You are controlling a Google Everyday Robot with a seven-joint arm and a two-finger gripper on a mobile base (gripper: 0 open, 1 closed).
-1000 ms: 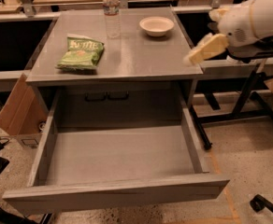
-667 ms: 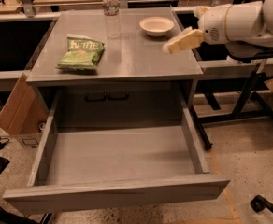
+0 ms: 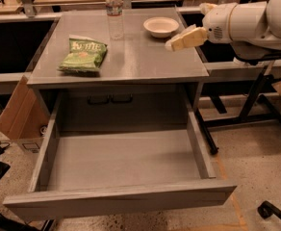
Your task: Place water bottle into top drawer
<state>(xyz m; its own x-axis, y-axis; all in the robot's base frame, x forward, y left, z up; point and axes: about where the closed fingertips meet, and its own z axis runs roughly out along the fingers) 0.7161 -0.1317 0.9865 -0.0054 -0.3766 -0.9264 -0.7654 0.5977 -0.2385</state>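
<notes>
The water bottle (image 3: 114, 2) is clear with a pale label band and stands upright near the middle of the grey table (image 3: 131, 61). The top drawer (image 3: 121, 162) is pulled wide open below the table, and its grey inside holds nothing. My gripper (image 3: 175, 43) is a cream-coloured tip on a white arm that reaches in from the right. It hovers over the table's right part, just in front of the bowl and well to the right of the bottle. It holds nothing.
A white bowl (image 3: 161, 26) sits on the table at the back right. A green chip bag (image 3: 84, 56) lies on the left part. A cardboard box (image 3: 16, 114) leans left of the drawer. Black stand legs (image 3: 241, 114) are on the right.
My arm has swung left and toward the back, from beyond the table's right edge to a spot over the table in front of the bowl. The bottle, bowl and bag have not moved.
</notes>
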